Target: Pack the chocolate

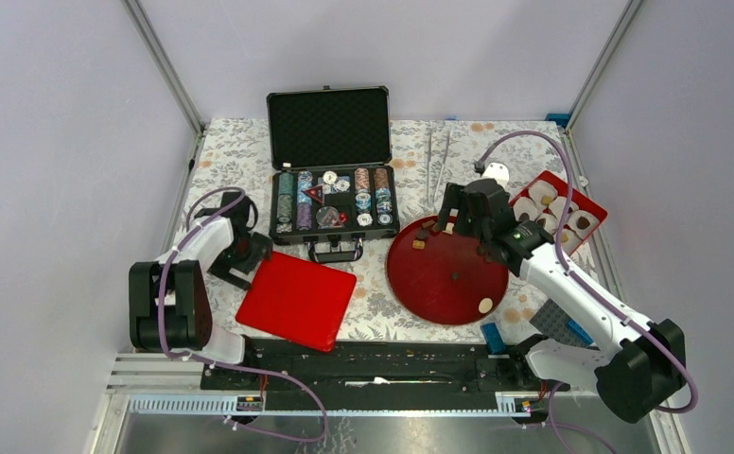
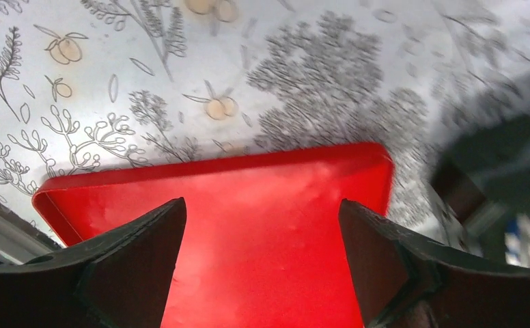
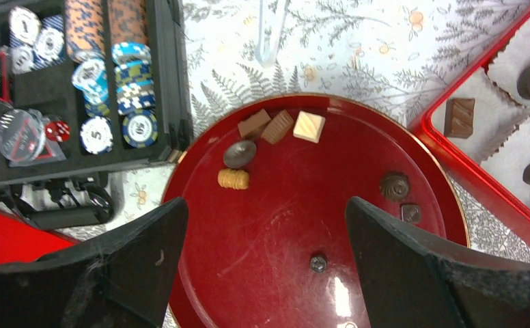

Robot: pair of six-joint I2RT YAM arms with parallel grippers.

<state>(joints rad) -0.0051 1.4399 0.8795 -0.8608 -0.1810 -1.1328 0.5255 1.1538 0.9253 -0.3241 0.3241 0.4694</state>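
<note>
**Overhead and wrist views of the packing scene.** My right gripper [image 3: 267,201] hangs above the round dark-red tray [image 3: 262,239], its jaws spread wide with nothing between them. The chocolate [image 3: 278,126] lies loose on that tray. A brown block, a tan block and a cream square sit side by side in a row near the far rim. A dark oval piece [image 3: 239,153] and a ridged tan piece [image 3: 233,179] lie just nearer to me than that row. A dark swirled lump [image 3: 394,185] and a small dark cube [image 3: 410,213] lie toward the right side. In the overhead view, a pale round piece [image 1: 485,305] rests close to the near rim. To the right of the tray stands the red rectangular box [image 3: 484,188] lined with white pleated paper cups [image 3: 494,126], three of which visibly hold one brown piece each. My left gripper [image 2: 261,205] hovers over the flat red square lid [image 2: 283,184], which lies on the floral-printed tablecloth [image 2: 180,82]. Its jaws are likewise wide apart and empty. Beyond the lid, the open black case [image 1: 328,128] of striped poker chips [image 3: 122,61] stands at the far middle of the table.
</note>
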